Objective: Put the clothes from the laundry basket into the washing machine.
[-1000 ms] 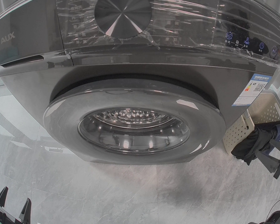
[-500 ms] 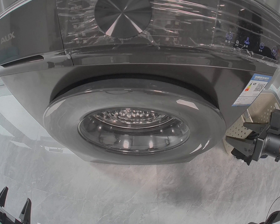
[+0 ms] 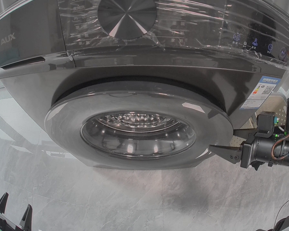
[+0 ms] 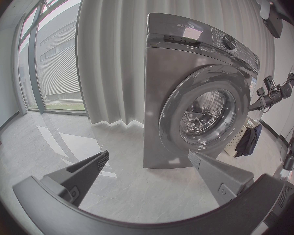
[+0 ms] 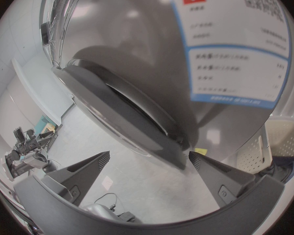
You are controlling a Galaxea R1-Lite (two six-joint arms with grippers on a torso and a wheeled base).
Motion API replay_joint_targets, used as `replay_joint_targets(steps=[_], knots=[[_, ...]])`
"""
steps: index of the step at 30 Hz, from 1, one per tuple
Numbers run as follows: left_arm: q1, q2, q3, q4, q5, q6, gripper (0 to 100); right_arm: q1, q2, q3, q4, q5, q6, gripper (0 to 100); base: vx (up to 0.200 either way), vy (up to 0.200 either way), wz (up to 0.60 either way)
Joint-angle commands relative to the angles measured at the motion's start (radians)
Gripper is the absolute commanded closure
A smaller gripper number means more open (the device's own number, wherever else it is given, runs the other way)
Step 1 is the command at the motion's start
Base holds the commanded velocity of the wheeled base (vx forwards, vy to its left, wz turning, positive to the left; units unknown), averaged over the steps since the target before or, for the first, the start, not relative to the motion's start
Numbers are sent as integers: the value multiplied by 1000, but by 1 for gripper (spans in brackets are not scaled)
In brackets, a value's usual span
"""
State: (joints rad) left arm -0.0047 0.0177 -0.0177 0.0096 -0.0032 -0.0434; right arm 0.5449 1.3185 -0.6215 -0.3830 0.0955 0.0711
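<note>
The right pincer, spread and empty, sits at the right edge of the washing machine's shut door. The left pincer is spread too, near left. Dark clothes drape the laundry basket, right of the machine.

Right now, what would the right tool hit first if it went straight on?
Most likely the rim of the washing machine door, at its right side; the open right tool points at it from close by, though depth is unclear.

Glossy pale grey marbled floor tiles catch daylight from tall windows at the far left, beside a white pleated curtain.
</note>
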Motion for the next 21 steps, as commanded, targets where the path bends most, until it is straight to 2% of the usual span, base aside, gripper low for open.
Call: replay_joint_targets(steps=[1,5,11,18,19,21], knots=[[0,-16,15,1,0,-1,0,36,30,6,1,3,36,0,0,0,0],[0,-16,15,0,0,-3,0,56,10,62,1,1,38,0,0,0,0],[0,-16,15,0,0,0,0,56,-139,194,18,3,27,0,0,0,0],[0,-18,15,0,0,0,0,46,-131,187,4,-3,29,0,0,0,0],[-1,-18,15,0,0,0,0,46,-91,158,3,-2,29,0,0,0,0],[0,-16,15,0,0,0,0,53,-68,143,1,0,29,0,-200,0,0]])
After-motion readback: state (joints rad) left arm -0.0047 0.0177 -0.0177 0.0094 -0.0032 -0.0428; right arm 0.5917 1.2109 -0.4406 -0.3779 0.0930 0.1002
